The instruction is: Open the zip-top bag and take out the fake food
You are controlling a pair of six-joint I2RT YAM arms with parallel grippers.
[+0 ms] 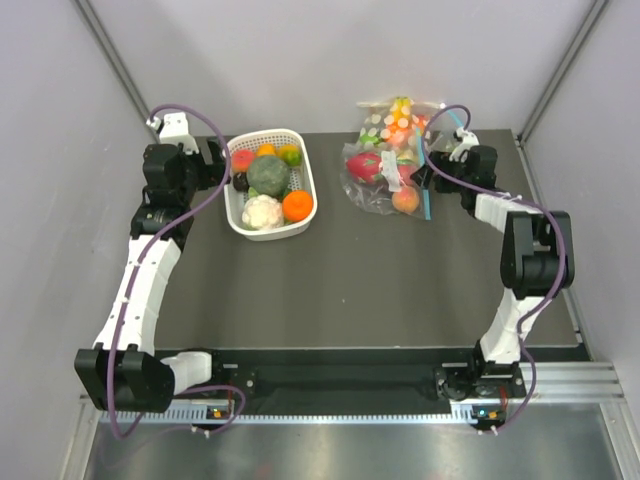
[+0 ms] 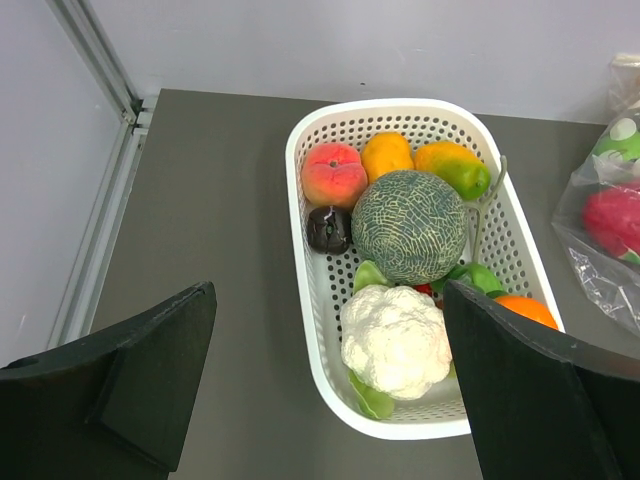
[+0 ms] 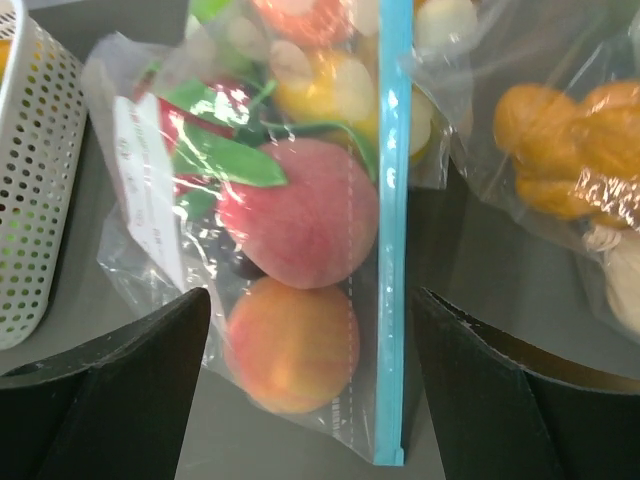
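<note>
Both arms reach out from the near edge of the dark table (image 1: 330, 290). At about 11 o'clock the left gripper (image 2: 330, 300) hangs with its fingers spread wide by the left side of a white basket (image 1: 240, 225). The basket holds a cauliflower (image 1: 262, 212), a round green ball (image 1: 268, 175) and an orange (image 1: 298, 206).

At about 1 o'clock the zip-top bag (image 1: 385, 182) lies flat and zipped, its blue strip (image 3: 392, 250) on the right side. The right gripper (image 3: 312, 300) is spread too, one finger on each side of the bag's near corner, pinching nothing. Inside the bag are a peach (image 3: 290, 345) and a pink-red fruit (image 3: 295, 220). A dotted bag (image 1: 400, 120) lies just beyond, at 12 o'clock from it.
</note>
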